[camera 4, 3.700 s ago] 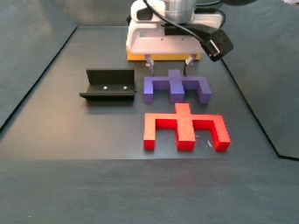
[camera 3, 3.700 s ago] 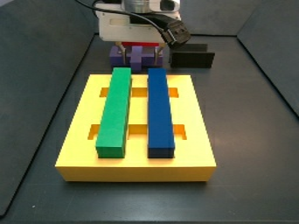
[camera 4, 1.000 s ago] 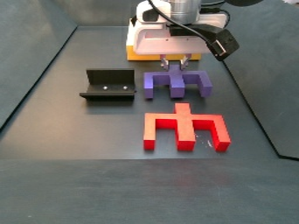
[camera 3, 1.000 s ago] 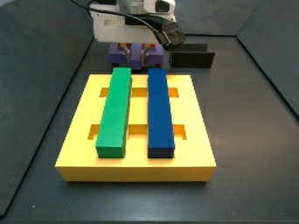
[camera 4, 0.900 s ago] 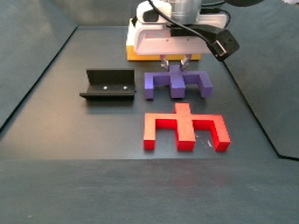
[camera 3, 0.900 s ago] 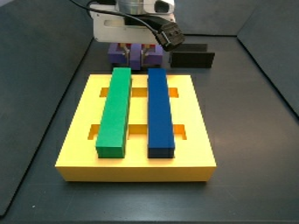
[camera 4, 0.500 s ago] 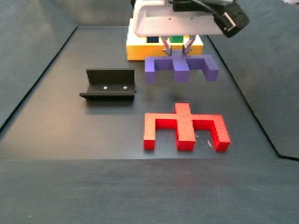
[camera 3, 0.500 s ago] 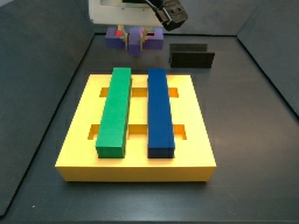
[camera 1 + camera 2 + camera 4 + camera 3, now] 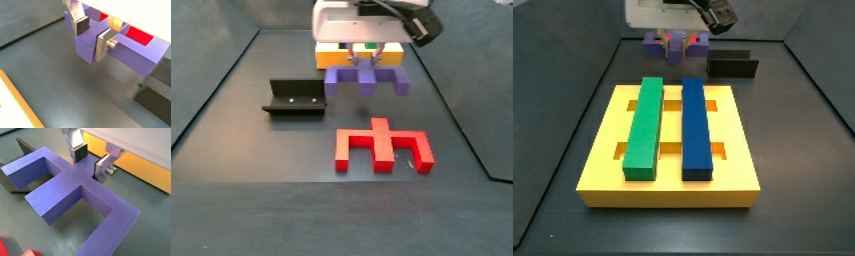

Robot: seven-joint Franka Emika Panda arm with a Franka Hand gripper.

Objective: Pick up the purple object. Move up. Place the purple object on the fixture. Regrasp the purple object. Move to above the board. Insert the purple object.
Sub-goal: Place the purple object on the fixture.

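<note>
My gripper (image 9: 366,63) is shut on the central ridge of the purple object (image 9: 366,80) and holds it in the air above the floor, over the spot where it lay. In both wrist views the silver fingers (image 9: 104,44) (image 9: 101,168) press the purple object (image 9: 127,55) (image 9: 67,183) from both sides. In a side view the gripper (image 9: 675,41) holds the purple object (image 9: 656,44) beyond the yellow board (image 9: 669,187), which bears a green bar (image 9: 641,122) and a blue bar (image 9: 696,126). The fixture (image 9: 293,97) (image 9: 731,65) stands on the floor, apart from the piece.
A red notched piece (image 9: 381,144) lies on the floor in front of the held piece; a bit of it shows in a wrist view (image 9: 139,36). Dark side walls (image 9: 211,90) bound the work area.
The gripper closed on the purple object on the floor, then lifted it. Over the last half second it has moved a little toward the fixture's side.
</note>
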